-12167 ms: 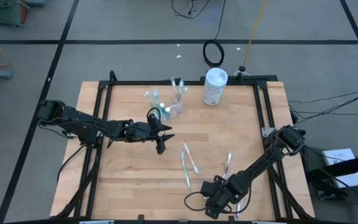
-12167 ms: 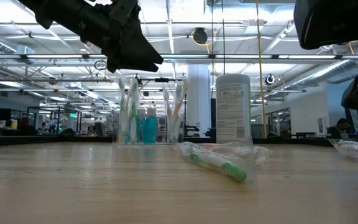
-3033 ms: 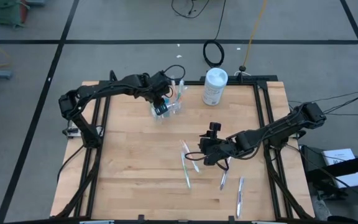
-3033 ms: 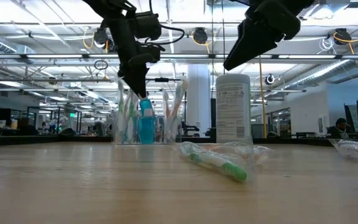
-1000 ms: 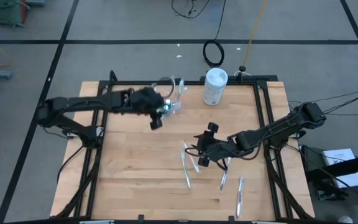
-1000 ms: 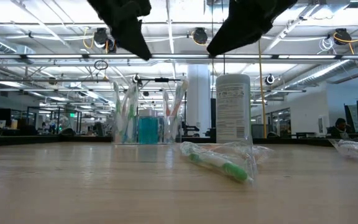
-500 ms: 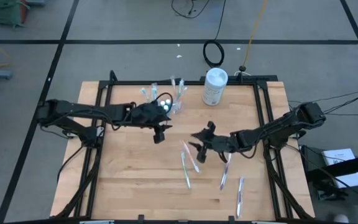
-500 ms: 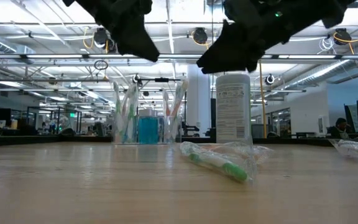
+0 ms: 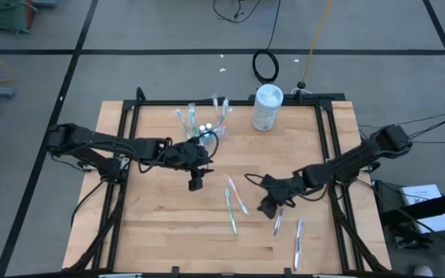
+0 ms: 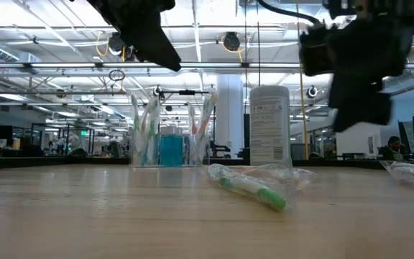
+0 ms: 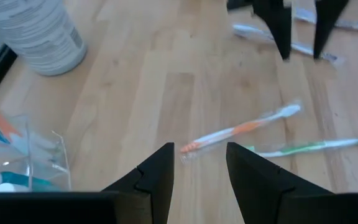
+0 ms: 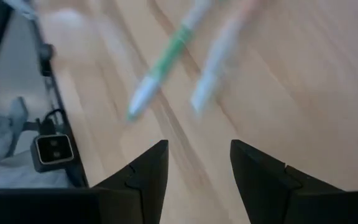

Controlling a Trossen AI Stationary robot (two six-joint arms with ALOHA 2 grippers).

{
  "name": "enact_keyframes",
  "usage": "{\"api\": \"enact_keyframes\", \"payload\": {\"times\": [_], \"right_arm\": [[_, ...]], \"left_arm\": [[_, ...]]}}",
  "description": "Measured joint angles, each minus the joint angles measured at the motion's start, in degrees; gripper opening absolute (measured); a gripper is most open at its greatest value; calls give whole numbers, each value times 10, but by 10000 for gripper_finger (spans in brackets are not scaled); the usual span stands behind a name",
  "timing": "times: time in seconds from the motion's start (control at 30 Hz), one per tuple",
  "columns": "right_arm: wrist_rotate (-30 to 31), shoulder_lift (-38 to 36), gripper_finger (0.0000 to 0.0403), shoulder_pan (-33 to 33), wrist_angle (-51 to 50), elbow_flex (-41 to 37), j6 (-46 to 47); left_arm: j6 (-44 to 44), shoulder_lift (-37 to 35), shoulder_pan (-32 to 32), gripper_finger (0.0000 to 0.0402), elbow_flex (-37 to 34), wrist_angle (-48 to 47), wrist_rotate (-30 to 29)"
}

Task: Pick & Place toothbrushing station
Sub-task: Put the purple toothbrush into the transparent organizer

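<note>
Hovering left hand (image 9: 195,184) open, right hand (image 9: 266,208) open, empty

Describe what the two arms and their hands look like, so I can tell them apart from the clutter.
Both arms are dark, nearly black, slim jointed links with loose black cables looping beside them. The left hand and the right hand each end in two dark, wedge-shaped fingers with flat angular faces. No markings or labels are visible on either arm.

Even, bright overhead light falls on the tabletop (image 9: 168,208), with only soft, short shadows. In the low view, ceiling lamps glare and the arms read as dark silhouettes. The right wrist view is heavily motion-blurred, smearing the toothbrushes (image 12: 166,56).
</note>
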Motion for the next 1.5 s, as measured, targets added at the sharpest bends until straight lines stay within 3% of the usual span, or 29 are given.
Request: {"api": "enact_keyframes", "payload": {"times": [0.27, 0.43, 0.87, 1.17, 1.37, 1.5], "right_arm": [[23, -110, 164, 50, -281, 15, 200], [20, -117, 164, 95, -395, 14, 352], [65, -39, 164, 85, -358, 14, 351], [59, 9, 164, 67, -313, 14, 326], [49, 15, 164, 66, -321, 14, 340], [86, 15, 164, 66, -324, 11, 340]], "left_arm": [[0, 0, -4, 152, 0, -1, 0], [-2, 0, -4, 152, 0, -5, 0], [-3, 0, -3, 152, 0, -4, 0], [-23, 0, -3, 152, 1, -18, -1], [-18, 0, -3, 152, 1, -30, -5], [-5, 0, -3, 152, 1, -30, -6]]}}
